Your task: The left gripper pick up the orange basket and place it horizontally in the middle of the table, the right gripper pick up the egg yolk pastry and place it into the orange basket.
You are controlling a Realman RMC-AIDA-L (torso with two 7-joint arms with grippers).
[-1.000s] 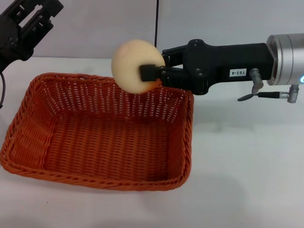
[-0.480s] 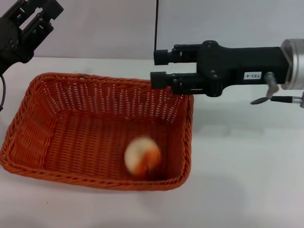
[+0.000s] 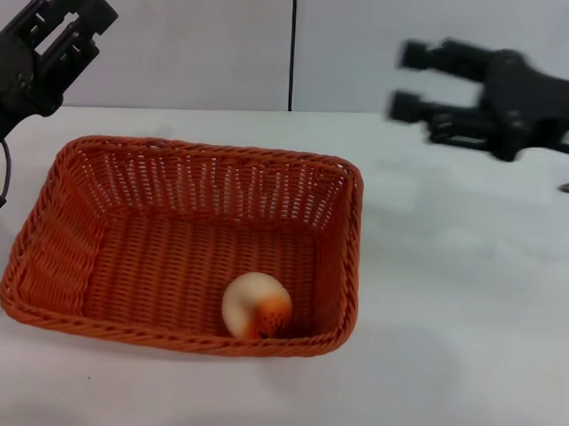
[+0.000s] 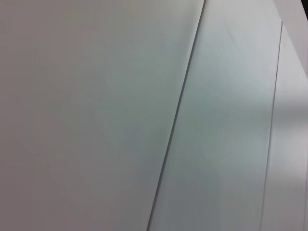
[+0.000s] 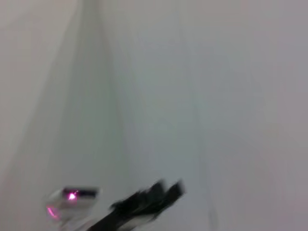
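Note:
The orange basket [image 3: 185, 247] lies lengthwise across the white table [image 3: 468, 313], left of centre in the head view. The egg yolk pastry [image 3: 256, 306] rests inside it on the woven floor, close to the front wall and the front right corner, its orange-red blush facing forward. My right gripper [image 3: 411, 82] hangs open and empty above the table, beyond the basket's back right corner and clear of it. High at the far left, my left gripper [image 3: 75, 14] is open, holds nothing and stays apart from the basket.
A pale wall with a dark vertical seam [image 3: 292, 50] stands behind the table. Both wrist views show only pale wall panels; a blurred dark shape with a pink light [image 5: 72, 196] sits low in the right wrist view.
The right gripper opened and let go of the pastry, which fell into the basket and settled by the front wall. The right arm then pulled back up and to the right.

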